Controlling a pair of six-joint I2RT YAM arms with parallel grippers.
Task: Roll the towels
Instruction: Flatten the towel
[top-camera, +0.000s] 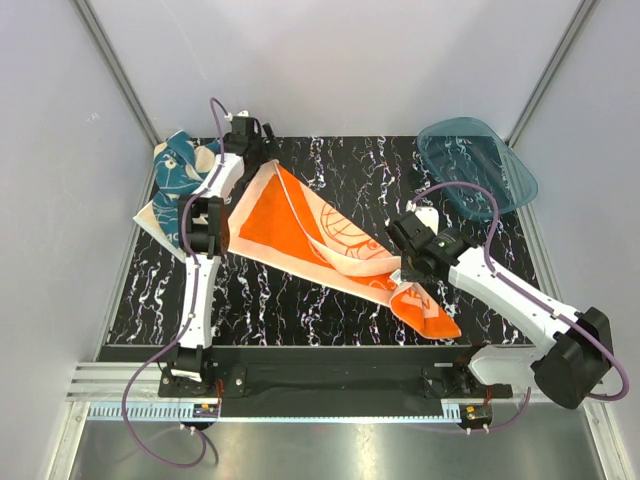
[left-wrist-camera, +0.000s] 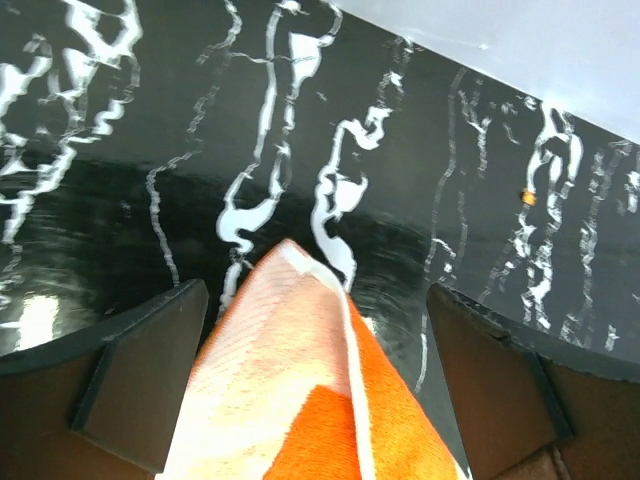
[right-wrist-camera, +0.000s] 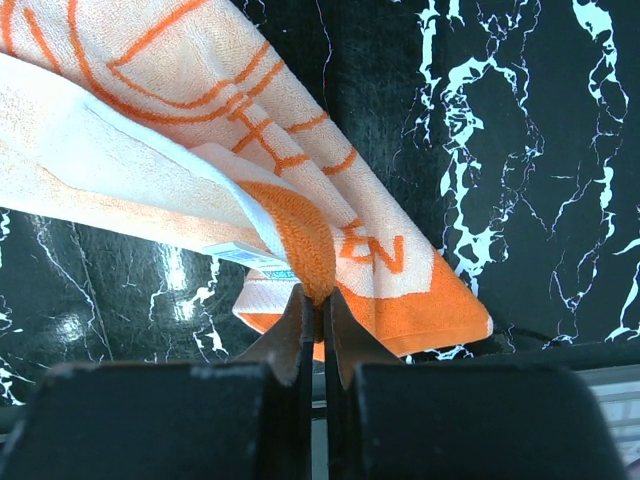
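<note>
The orange towel (top-camera: 300, 225) lies slantwise across the black marbled mat, from the far left to the near right. My left gripper (top-camera: 256, 150) stands open at its far corner. In the left wrist view that cream-edged corner (left-wrist-camera: 300, 370) lies between the two wide-apart fingers (left-wrist-camera: 140, 390), touching neither. My right gripper (right-wrist-camera: 321, 300) is shut on a folded orange edge of the same towel (right-wrist-camera: 300, 235), at its near right end (top-camera: 403, 268), and that fold is lifted. The teal-blue towel (top-camera: 172, 178) lies crumpled at the far left, partly under the left arm.
A translucent teal plastic tub (top-camera: 480, 165) sits at the far right corner of the mat (top-camera: 300, 310). Grey walls close in the left, back and right. A metal rail (top-camera: 330, 385) with the arm bases runs along the near edge.
</note>
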